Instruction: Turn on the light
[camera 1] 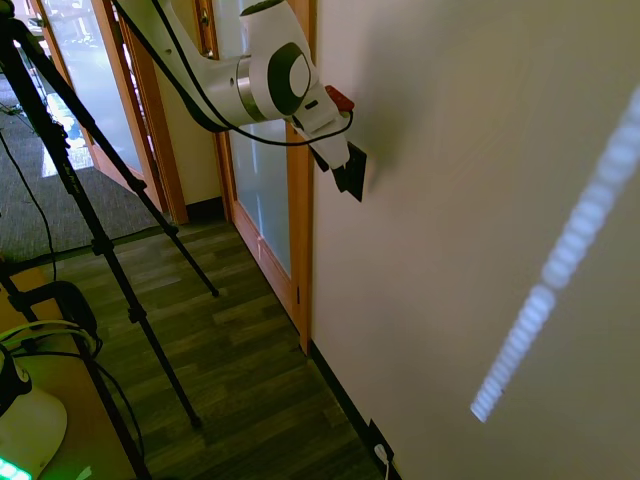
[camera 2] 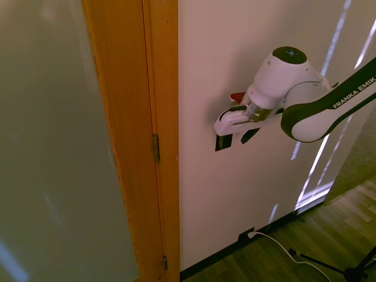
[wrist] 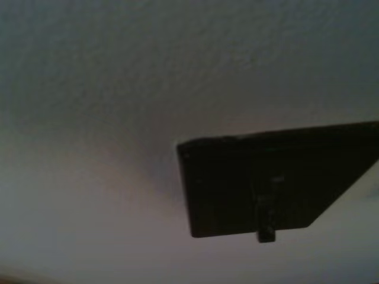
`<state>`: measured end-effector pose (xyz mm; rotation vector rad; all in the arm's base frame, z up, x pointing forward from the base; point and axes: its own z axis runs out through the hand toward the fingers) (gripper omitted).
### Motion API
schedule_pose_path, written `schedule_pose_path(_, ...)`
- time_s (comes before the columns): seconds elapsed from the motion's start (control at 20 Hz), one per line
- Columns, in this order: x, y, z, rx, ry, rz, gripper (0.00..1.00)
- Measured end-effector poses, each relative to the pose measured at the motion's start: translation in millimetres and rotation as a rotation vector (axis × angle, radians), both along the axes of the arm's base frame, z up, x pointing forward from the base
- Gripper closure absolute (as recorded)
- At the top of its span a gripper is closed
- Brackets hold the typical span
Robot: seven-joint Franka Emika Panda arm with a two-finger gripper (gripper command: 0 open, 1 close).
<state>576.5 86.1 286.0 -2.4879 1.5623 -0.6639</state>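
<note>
No lamp shows in any view. The light's switch (camera 1: 354, 176) is a small black upright plate on the white wall, just right of the door frame. My gripper (camera 1: 338, 163) is pressed close against the wall right at this plate and covers part of it. From the other side the switch (camera 2: 223, 142) peeks out dark under the white hand of the gripper (camera 2: 236, 134). The wrist view shows the switch plate (wrist: 237, 183) from very close and blurred, with its small toggle (wrist: 266, 228) sticking out at one edge.
A wooden door frame (camera 2: 161, 135) with a frosted glass door (camera 1: 265, 190) stands beside the switch. Low on the wall by the baseboard is a black outlet plate (camera 1: 379, 444) with a white plug (camera 2: 252, 234). Dark wood flooring (camera 1: 250, 370) lies below.
</note>
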Motion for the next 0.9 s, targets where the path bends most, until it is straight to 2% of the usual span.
schedule_pose_path(0.3,2,-4,1,-0.039,-0.027,-0.063,1.00)
schedule_pose_path(0.55,8,0,-2,-0.046,-0.031,-0.065,1.00)
schedule_pose_path(0.9,15,5,-4,-0.058,-0.084,-0.047,1.00)
